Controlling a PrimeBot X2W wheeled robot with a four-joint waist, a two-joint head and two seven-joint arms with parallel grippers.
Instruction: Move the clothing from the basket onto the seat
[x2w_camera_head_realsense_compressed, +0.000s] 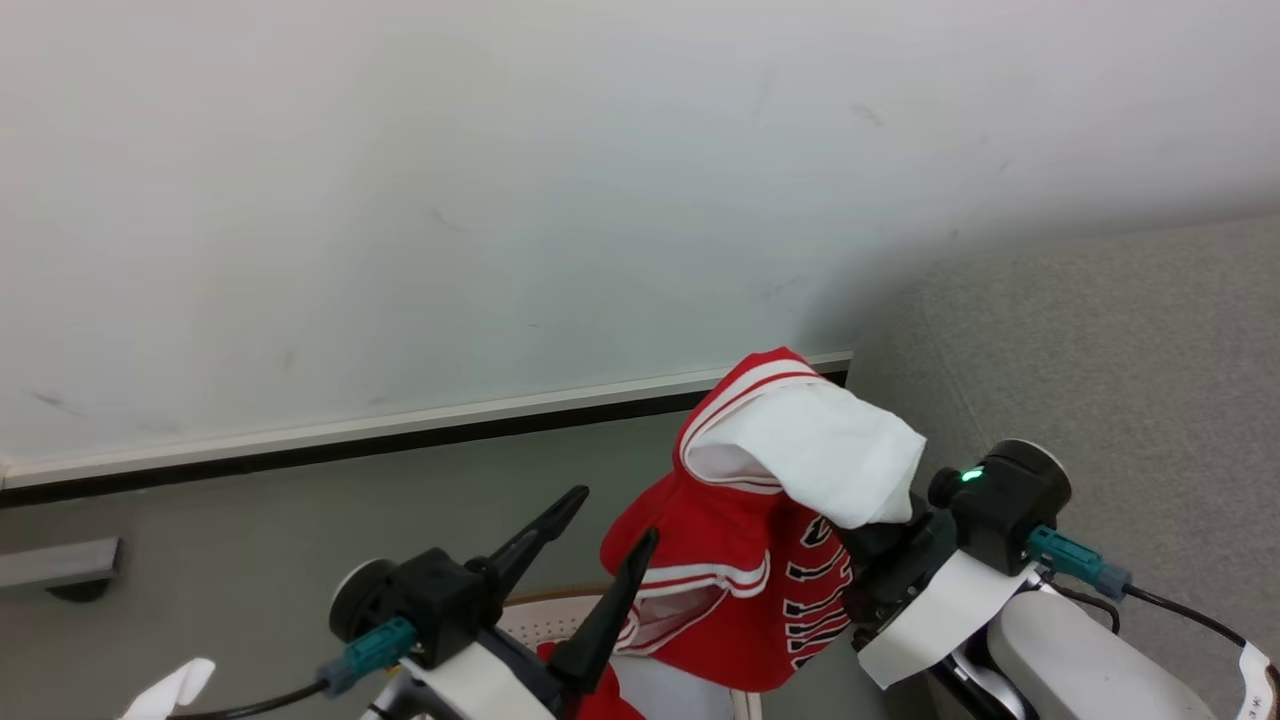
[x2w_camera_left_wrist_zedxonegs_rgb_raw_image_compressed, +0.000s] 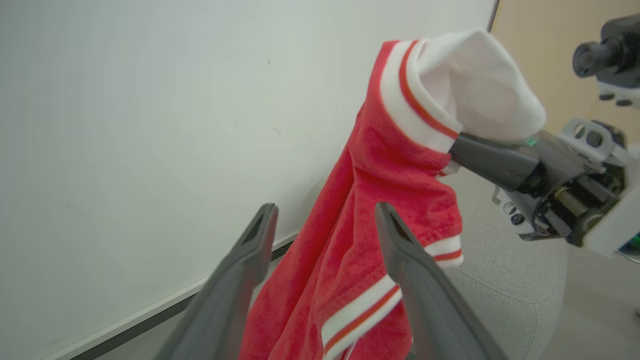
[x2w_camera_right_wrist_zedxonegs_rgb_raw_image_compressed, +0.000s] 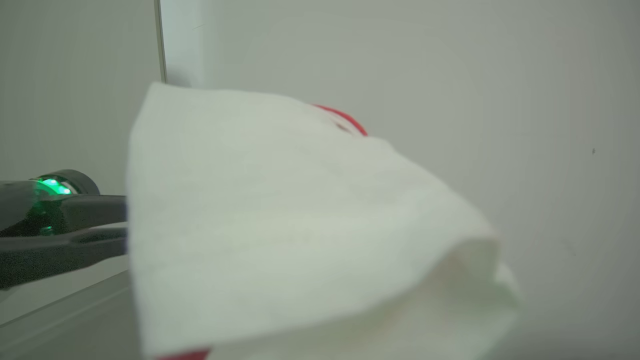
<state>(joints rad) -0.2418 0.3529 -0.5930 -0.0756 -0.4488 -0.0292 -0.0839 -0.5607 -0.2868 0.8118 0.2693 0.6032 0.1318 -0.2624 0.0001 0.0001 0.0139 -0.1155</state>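
Pale wall (x2w_camera_head_realsense_compressed: 400, 200) with a dark-edged skirting strip (x2w_camera_head_realsense_compressed: 400, 425) backs everything. Left of the jersey (x2w_camera_head_realsense_compressed: 730, 570), the left claw (x2w_camera_head_realsense_compressed: 615, 513) hangs spread wide and holds nothing. Below and to the lower left of the jersey shows a slice of the basket (x2w_camera_head_realsense_compressed: 535, 620), with another bit of red fabric (x2w_camera_head_realsense_compressed: 605, 705) lying in it. The jersey itself is aloft above the basket, its white panel flopped over the top; whether its hem clears the rim I cannot tell. At the jersey's right edge the right claw (x2w_camera_left_wrist_zedxonegs_rgb_raw_image_compressed: 467, 150) is pinched narrow on it, tips buried under that white fold. Right of the jersey lies the grey seat (x2w_camera_head_realsense_compressed: 1100, 350), near but not touching. The step, I judge, is the carry across. Keep the pinch firm, lift until the dangling hem clears the seat's rounded edge, swing right, and release only once most of the cloth rests on the cushion, with the left claw kept out of the hanging folds. Count: one jersey lifted, at least one red piece in the basket, one basket, one seat, two claws.
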